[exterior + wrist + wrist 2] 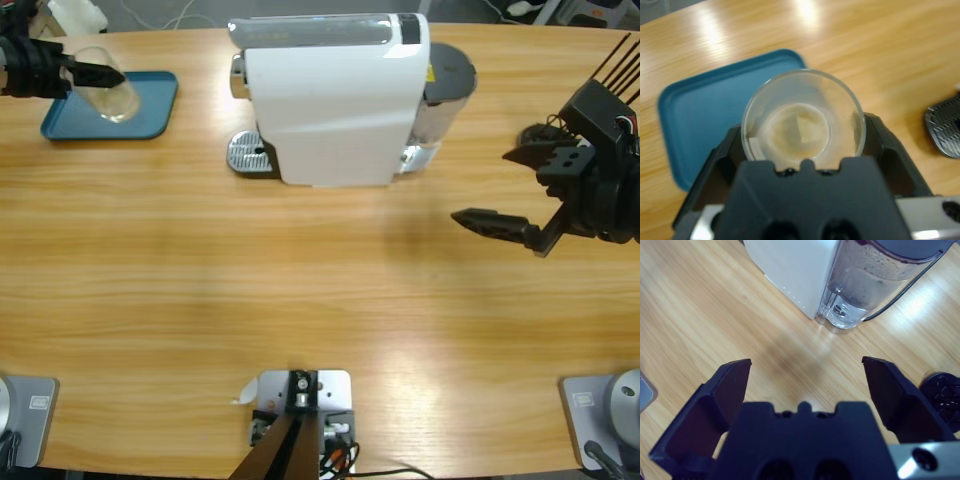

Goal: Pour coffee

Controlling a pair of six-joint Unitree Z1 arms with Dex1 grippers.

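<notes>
My left gripper (105, 80) is shut on a clear glass (112, 92) with a little pale liquid in it over the blue tray (155, 105) at the table's far left. In the left wrist view the glass (802, 120) sits between the two black jaws of the left gripper (803, 129), mouth toward the camera, with the blue tray (695, 110) beneath it. The white coffee machine (330, 110) stands at the back middle, its metal drip tray (250, 155) facing left. My right gripper (482, 186) hangs open right of the machine, holding nothing. In its wrist view the right gripper (805, 365) points at the machine's water tank (875, 280).
The drip tray (945, 125) shows at the left wrist view's right edge. The water tank (445, 85) is fixed to the machine's right side. A dark round ribbed object (942, 390) lies by the right jaw. Bare wooden table (300, 300) stretches in front of the machine.
</notes>
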